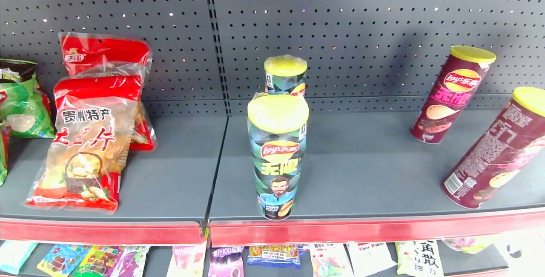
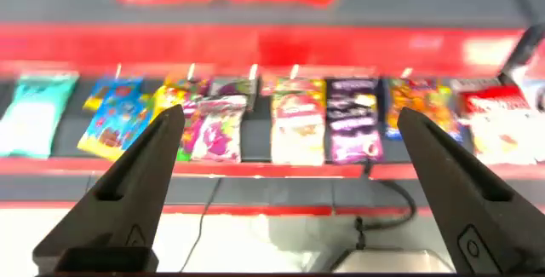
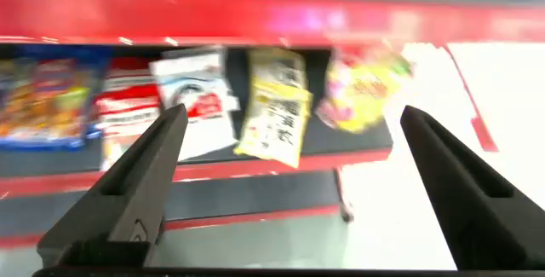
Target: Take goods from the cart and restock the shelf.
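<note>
Where cylindrical cans (image 1: 277, 153) stand, glossy crinkled bags (image 1: 85, 140)

Rear green can (image 1: 285, 74): its lower part is hidden from you behind the front green can (image 1: 277, 157).
Nearer maroon can (image 1: 494, 153): the right edge clips its lid.
Green bag (image 1: 21, 106): cut off at the left edge.
Rear red bag (image 1: 104, 53): its lower half sits behind the front red bag (image 1: 85, 140).
Lower-shelf packets (image 1: 272, 256): cropped by the head view's bottom edge. In both wrist views (image 2: 298, 124) (image 3: 272, 111) they are smeared, so you cannot make out their print.
</note>
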`<state>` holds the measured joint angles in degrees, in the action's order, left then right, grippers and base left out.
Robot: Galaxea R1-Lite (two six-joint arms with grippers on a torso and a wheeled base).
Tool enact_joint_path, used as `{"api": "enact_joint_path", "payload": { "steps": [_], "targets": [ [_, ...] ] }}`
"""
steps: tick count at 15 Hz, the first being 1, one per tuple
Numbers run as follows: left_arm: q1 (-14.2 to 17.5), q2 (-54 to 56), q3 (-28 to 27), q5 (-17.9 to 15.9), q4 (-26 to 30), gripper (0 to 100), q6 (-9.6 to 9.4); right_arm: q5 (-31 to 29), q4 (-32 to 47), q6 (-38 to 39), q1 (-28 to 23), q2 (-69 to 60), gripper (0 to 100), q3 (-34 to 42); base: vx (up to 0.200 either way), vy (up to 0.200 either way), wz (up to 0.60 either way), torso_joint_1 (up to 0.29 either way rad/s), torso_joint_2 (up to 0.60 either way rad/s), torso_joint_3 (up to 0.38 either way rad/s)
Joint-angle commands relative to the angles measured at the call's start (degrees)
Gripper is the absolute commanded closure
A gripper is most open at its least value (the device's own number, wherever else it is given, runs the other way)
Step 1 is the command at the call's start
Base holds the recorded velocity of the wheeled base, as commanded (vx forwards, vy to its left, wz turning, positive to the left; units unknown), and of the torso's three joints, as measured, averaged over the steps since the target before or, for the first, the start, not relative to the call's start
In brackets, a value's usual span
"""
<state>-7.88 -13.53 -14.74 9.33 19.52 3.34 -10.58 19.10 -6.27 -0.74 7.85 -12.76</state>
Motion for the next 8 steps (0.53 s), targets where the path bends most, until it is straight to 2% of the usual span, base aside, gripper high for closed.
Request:
{"api": "enact_joint_path", "payload": {
  "steps": [1, 2, 3, 4, 5, 6, 7, 8],
  "targets": [
    [1.55, 8.52, 6.92, -3.26, -5.98, 0, -1.14, 4.43, 0.15, -0.15, 0.92, -7.85, 0, 2.22, 0.000, 0.000, 0.00, 0.000, 0.00, 0.000],
    [1.55, 8.43, 9.46, -7.30, -10.90, 0, -1.23, 7.42, 0.15, -0.33, 0.83, -7.76, 0, 2.30, 0.000, 0.000, 0.00, 0.000, 0.00, 0.000],
    [1.55, 8.43, 11.22, -9.77, -15.39, 0, -1.49, 7.33, 0.15, -0.41, 0.83, -7.85, 0, 2.39, 0.000, 0.000, 0.00, 0.000, 0.00, 0.000],
    [1.55, 8.52, 12.45, -9.77, -17.14, 0, -2.02, 5.92, -0.03, 0.03, 0.83, -7.85, 0, 2.57, 0.000, 0.000, 0.00, 0.000, 0.00, 0.000],
    [1.55, 8.43, 14.65, -8.27, -19.34, 0, -3.25, 3.46, -2.75, 0.47, 0.83, -7.85, 0, 3.71, 0.000, 0.000, 0.00, 0.000, 0.00, 0.000],
    [1.55, 8.35, 14.74, -7.13, -19.69, 0, -3.34, 3.55, -9.43, 0.64, 0.83, -7.85, 0, 6.70, 0.000, 0.000, 0.00, 0.000, 0.00, 0.000],
    [1.55, 8.35, 14.65, -6.95, -19.52, 0, -3.34, 3.29, -19.98, 0.47, 0.83, -7.85, 0, 11.45, 0.000, 0.000, 0.00, 0.000, 0.00, 0.000],
    [1.55, 8.35, 14.65, -7.04, -19.43, 0, -3.34, 3.55, -23.32, 0.38, 0.83, -7.85, 0, 12.76, 0.000, 0.000, 0.00, 0.000, 0.00, 0.000]
  ]
}}
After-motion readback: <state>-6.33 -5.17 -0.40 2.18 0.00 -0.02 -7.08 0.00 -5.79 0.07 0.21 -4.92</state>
